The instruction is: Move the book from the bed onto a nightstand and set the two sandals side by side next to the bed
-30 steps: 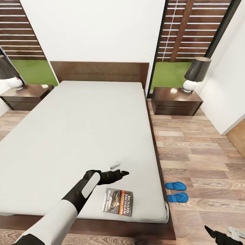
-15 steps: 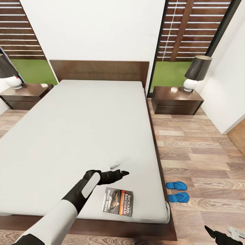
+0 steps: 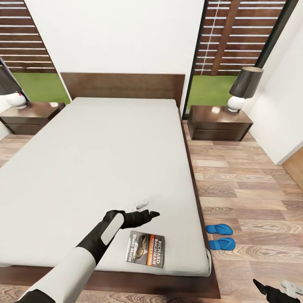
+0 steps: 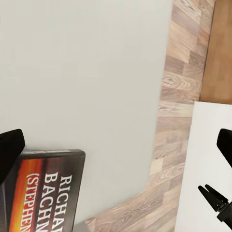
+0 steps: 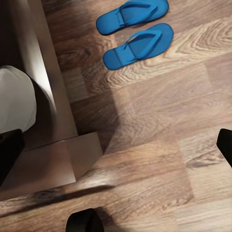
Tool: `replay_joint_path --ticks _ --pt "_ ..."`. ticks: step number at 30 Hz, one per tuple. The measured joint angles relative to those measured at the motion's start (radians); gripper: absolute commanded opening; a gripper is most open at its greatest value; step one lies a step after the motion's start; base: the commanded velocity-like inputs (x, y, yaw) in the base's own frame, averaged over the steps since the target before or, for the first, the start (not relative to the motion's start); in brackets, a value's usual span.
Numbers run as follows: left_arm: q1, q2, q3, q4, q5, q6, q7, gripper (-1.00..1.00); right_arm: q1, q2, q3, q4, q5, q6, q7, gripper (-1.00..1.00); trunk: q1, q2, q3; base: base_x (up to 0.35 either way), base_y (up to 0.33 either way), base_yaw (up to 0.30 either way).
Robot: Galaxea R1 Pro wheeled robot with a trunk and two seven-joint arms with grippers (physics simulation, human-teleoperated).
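White walls and dark-framed windows back the bed (image 3: 105,168), with a nightstand (image 3: 219,123) well beyond the left gripper (image 3: 146,209) on the plank floor (image 3: 252,189). That gripper hovers over the mattress with its fingers apart, the book (image 3: 145,248) lying flat just short of it near the bed's foot. The two sandals (image 3: 220,236) sit side by side on the floor beside the bed, ahead of the right gripper (image 3: 273,290), whose fingers also stand apart.

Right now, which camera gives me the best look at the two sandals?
The right wrist view: both sandals lie large and unobstructed, side by side on the wood floor near the bed frame. The head view shows them whole but small, on the floor beside the bed.
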Motion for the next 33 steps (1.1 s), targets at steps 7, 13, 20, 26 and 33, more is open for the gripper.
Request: replay_joint_path --ticks 7,13,20,26,33 --pt "0.0 0.0 0.0 0.0 0.0 -0.001 0.0 1.0 0.0 0.0 0.0 0.0 0.0 0.0 0.0 1.0 0.027 -0.049 -0.022 0.0 0.0 0.0" --pt "0.0 0.0 0.0 0.0 0.0 0.0 0.0 1.0 0.0 0.0 0.0 0.0 0.0 0.0 0.0 1.0 0.05 -0.091 -0.041 0.0 0.0 0.0" --pt "0.0 0.0 0.0 0.0 0.0 0.0 0.0 1.0 0.0 0.0 0.0 0.0 0.0 0.0 0.0 1.0 0.077 -0.14 -0.063 0.0 0.0 0.0" --pt "0.0 0.0 0.0 0.0 0.0 0.0 0.0 1.0 0.0 0.0 0.0 0.0 0.0 0.0 0.0 1.0 0.096 -0.175 -0.078 0.0 0.0 0.0" --pt "0.0 0.0 0.0 0.0 0.0 0.0 0.0 1.0 0.0 0.0 0.0 0.0 0.0 0.0 0.0 1.0 0.096 -0.175 -0.078 0.0 0.0 0.0"
